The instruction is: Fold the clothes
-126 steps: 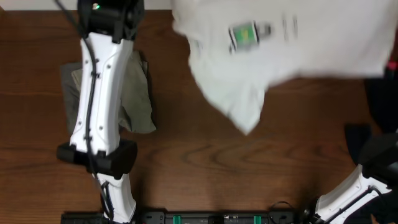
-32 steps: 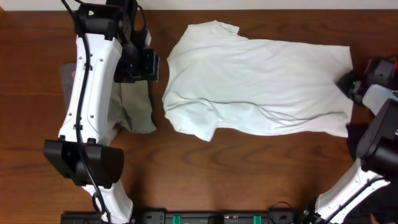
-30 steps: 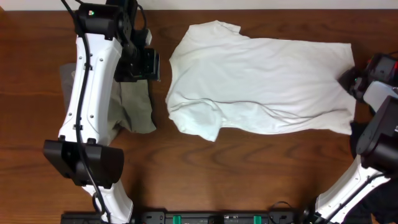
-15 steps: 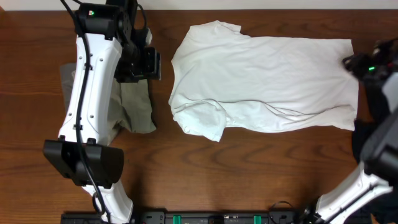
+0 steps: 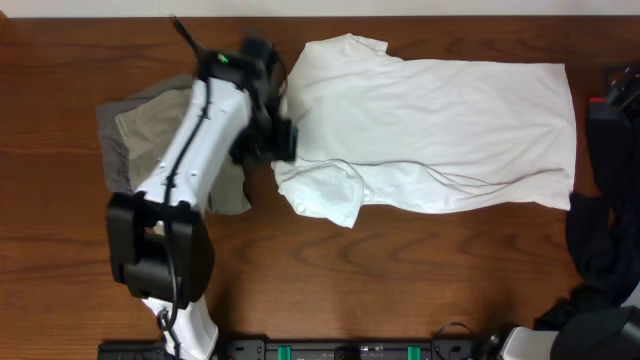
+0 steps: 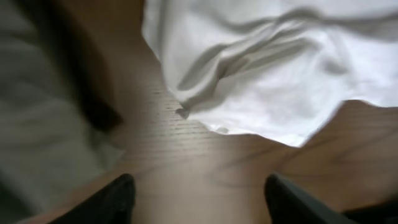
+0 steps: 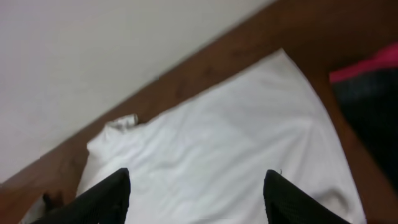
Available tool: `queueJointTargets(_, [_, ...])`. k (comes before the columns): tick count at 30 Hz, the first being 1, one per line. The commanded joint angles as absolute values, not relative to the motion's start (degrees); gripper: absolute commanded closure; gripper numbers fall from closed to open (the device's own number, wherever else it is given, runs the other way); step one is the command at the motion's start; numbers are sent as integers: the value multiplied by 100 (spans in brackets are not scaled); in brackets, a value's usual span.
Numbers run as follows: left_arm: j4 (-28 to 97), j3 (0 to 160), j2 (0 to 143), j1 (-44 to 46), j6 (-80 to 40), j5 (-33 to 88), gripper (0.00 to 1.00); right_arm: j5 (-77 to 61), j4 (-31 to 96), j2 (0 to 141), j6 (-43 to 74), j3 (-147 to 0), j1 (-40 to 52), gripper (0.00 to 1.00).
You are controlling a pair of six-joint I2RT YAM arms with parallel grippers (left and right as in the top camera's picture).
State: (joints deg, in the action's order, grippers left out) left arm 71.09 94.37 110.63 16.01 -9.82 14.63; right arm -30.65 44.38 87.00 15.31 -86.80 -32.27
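Observation:
The white T-shirt (image 5: 430,125) lies spread flat on the table, plain side up, collar to the left and hem to the right. Its lower sleeve (image 5: 320,195) is bunched. My left gripper (image 5: 272,140) hovers at the shirt's left edge. In the left wrist view this gripper (image 6: 199,190) is open over bare wood, with the sleeve (image 6: 267,62) just ahead. My right gripper (image 7: 196,186) is open to the right of the shirt (image 7: 211,149), holding nothing. In the overhead view it shows only at the far right edge (image 5: 622,88). Khaki shorts (image 5: 205,170) on a grey piece (image 5: 108,130) lie partly under the left arm.
Black garments (image 5: 600,240) are heaped at the right edge, with a pink trim (image 7: 367,65) showing in the right wrist view. A pale wall (image 7: 93,56) runs behind the table's far edge. Bare wood (image 5: 400,280) stretches along the front of the table.
The shirt came down from the air and now lies flat. My right gripper opened, let go of the hem and drew back right. My left arm swung in to the shirt's left edge.

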Motion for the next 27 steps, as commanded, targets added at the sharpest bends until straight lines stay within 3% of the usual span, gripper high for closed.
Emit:
queueJointTargets(1, [6637,8678,11083,1645,-1372,1697,28,-2777,4716,8799,1559,-8595,-3179,35])
queueJointTargets(8, [5433,7717,11083,1645,-1367,2206,28,-2674,5157,8803,1347,-8462,-3131,37])
queueJointTargets(20, [5177,7666,11091,1647,-1103,2185,60,-2375,5511,8803,1234,-8462,-2880,39])
queueJointTargets(23, [5151,7666,11091,1647,-972,1881,59,-2375,5509,8803,1232,-8462,-2880,39])
queueJointTargets(27, [5168,7666,11091,1649,-965,1577,47,-2377,5516,8803,1190,-8462,-2880,39])
